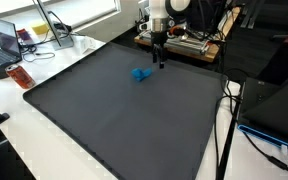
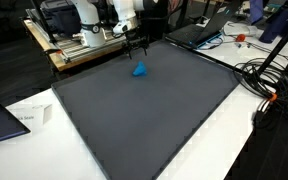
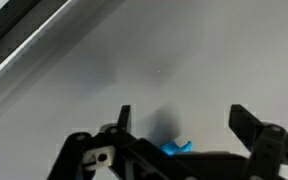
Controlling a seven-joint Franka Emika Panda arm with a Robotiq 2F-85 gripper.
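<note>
A small blue object (image 1: pixel 140 74) lies on the dark grey mat (image 1: pixel 124 120) near its far edge; it shows in both exterior views (image 2: pixel 140 70). My gripper (image 1: pixel 160 58) hangs just above the mat beside the blue object, towards the far edge, and holds nothing (image 2: pixel 137 49). In the wrist view its two fingers are spread wide apart (image 3: pixel 180 120), and only a bit of the blue object (image 3: pixel 176 148) peeks out at the bottom, behind the gripper body.
A wooden bench with equipment (image 1: pixel 189 42) stands behind the mat, at the arm's base. A laptop (image 1: pixel 6 45) and a red item (image 1: pixel 22 77) sit on the white desk. Cables (image 2: pixel 269 80) and another laptop (image 2: pixel 199 32) lie beside the mat.
</note>
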